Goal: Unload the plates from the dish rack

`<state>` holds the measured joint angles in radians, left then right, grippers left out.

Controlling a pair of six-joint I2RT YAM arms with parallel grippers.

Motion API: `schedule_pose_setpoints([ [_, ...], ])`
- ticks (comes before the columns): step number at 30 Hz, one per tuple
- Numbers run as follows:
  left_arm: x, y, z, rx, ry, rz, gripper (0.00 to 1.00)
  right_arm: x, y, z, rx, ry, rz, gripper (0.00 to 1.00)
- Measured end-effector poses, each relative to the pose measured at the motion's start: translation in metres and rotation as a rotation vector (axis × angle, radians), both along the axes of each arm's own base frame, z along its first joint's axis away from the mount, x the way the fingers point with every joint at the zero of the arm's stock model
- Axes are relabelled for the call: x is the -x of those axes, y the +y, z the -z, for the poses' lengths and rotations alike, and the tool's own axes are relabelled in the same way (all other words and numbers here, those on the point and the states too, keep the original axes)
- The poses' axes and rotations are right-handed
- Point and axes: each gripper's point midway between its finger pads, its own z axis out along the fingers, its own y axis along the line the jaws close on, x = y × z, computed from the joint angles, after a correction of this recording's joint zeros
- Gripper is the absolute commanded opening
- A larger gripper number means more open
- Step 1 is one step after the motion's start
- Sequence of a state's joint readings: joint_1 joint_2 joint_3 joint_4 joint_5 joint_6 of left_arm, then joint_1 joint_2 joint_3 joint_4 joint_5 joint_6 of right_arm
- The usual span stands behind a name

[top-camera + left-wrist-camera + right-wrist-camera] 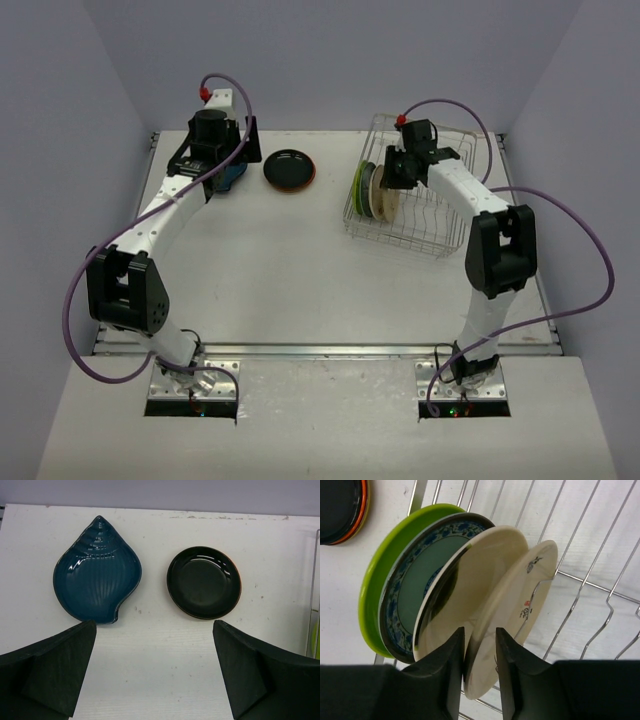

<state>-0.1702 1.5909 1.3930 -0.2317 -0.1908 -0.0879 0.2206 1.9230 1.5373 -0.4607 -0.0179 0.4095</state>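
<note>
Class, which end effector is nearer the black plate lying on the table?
Left. The left end effector hovers just beside the black plate, open. The right end effector is farther off inside the dish rack, closing on a cream plate.

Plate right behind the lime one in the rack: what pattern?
Patterned plate: blue floral rim, teal centre with a blue motif. Clearest in right wrist view.

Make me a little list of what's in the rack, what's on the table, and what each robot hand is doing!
Rack: dish rack holds four plates on edge
Rack plates: lime green plate, blue-patterned plate, plain cream plate, printed cream plate
On table: blue shell plate, black plate, flat, apart
Left gripper: open, empty
Right gripper: closing on printed cream plate
</note>
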Motion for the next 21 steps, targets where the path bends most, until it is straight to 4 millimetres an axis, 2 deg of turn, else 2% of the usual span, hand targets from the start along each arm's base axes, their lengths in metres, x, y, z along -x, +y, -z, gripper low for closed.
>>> schedule_pose_setpoints([
  [3, 0.0, 0.0, 0.0, 0.002, 0.001, 0.002, 1.0, -0.001, 0.005, 0.0, -0.013, -0.001, -0.012, 0.13],
  [5, 0.0, 0.001, 0.0, 0.004, 0.001, 0.002, 1.0, -0.001, 0.006, -0.001, -0.029, 0.004, -0.007, 0.07],
  [9, 0.0, 0.0, 0.001, 0.011, 0.005, 0.005, 1.0, 0.006, 0.006, -0.004, -0.083, 0.039, 0.031, 0.0],
  [12, 0.001, -0.001, 0.002, 0.018, 0.011, 0.007, 1.0, 0.011, 0.002, -0.012, -0.136, 0.059, 0.055, 0.0],
  [15, 0.004, -0.002, 0.005, 0.023, 0.032, 0.013, 1.0, 0.016, -0.006, -0.034, -0.223, 0.059, 0.082, 0.0],
  [21, 0.007, -0.003, 0.006, 0.047, 0.05, 0.031, 1.0, 0.023, -0.028, -0.099, -0.458, 0.005, 0.127, 0.0],
])
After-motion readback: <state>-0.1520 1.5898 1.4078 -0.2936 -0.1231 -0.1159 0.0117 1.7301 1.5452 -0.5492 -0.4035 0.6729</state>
